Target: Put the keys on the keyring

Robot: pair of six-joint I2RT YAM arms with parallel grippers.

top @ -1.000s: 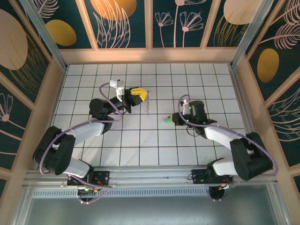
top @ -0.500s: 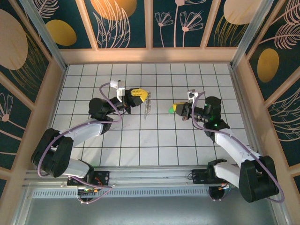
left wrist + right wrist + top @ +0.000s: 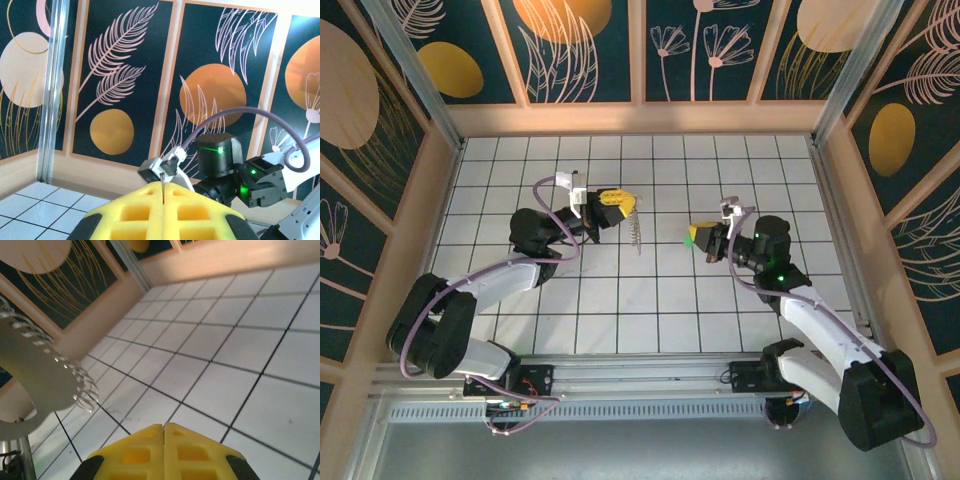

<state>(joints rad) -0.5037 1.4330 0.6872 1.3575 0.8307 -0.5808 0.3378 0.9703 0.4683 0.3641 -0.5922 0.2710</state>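
The right gripper (image 3: 704, 236) has come up off the table (image 3: 620, 300), clamped tight on the green key (image 3: 691, 241) at its tips, the left gripper (image 3: 620, 203) pinching the keyring (image 3: 638, 230) that dangles just below it, so close that gap slowly and keep those 2 aligned!

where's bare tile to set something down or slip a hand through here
Free: the far rows of the table along the back wall, and the near middle tiles between the left arm and the right arm. Crowded: mid-table, where the left gripper dangles the keyring close to the right gripper pinching the green key; only a narrow gap there.
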